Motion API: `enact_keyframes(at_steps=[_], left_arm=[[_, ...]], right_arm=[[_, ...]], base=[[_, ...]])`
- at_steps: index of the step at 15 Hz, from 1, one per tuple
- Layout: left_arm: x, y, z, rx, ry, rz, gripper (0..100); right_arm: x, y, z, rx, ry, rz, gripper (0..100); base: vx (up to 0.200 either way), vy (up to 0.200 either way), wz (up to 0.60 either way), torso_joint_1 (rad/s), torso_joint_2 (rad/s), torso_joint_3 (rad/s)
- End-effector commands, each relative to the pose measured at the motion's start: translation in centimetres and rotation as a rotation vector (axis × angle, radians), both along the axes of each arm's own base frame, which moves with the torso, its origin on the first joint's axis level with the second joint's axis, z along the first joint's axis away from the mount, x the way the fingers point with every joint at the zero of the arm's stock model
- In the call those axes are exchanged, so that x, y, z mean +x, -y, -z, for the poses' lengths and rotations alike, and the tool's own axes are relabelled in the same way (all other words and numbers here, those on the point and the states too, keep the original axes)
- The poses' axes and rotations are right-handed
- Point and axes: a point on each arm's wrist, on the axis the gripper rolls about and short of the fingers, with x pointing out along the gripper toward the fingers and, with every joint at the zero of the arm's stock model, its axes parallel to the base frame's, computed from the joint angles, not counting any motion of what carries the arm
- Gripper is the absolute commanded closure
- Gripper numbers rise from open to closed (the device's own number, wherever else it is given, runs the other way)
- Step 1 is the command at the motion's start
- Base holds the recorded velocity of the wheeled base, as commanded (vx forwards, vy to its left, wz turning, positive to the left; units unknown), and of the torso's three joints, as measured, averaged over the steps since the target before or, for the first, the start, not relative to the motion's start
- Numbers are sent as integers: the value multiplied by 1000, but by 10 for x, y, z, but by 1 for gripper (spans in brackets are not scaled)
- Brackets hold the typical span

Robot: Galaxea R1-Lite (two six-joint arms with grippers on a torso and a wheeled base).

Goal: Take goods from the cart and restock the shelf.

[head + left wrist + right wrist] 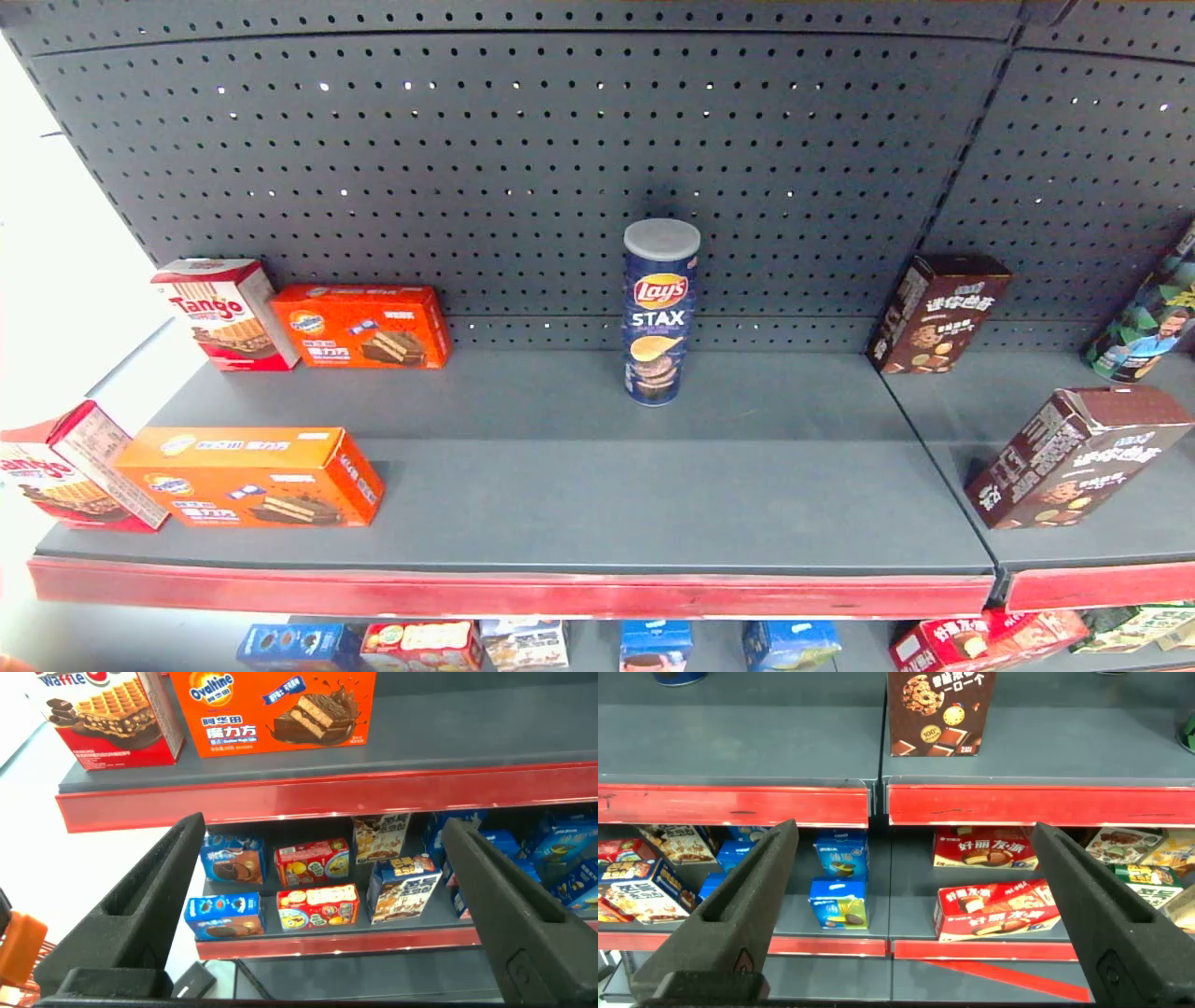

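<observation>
Left gripper [322,826] and right gripper [915,829] both hang wide open and empty, facing the shelf [560,485] at 12 o'clock, where one chips can [659,313] stands upright mid-back, so neither arm looks nearer imo.

One can [661,313] at 12 o'clock. Two orange boxes [359,325] [252,476] and two red boxes [224,313] [70,471] toward 9. Two brown boxes [936,315] [1074,457] toward 3. Perhaps one green pack [1148,327], cut off at 2.
</observation>
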Motion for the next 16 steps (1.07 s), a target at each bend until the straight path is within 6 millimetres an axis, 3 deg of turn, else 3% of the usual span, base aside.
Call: enact_keyframes(at_steps=[1,16], left_arm=[[0,0,0,0,-1,0,0],[0,0,0,-11,-3,0,0]], right_arm=[[0,0,0,0,-2,0,0],[0,0,0,0,0,0,0]], base=[[0,0,0,0,0,0],[0,0,0,0,0,0]])
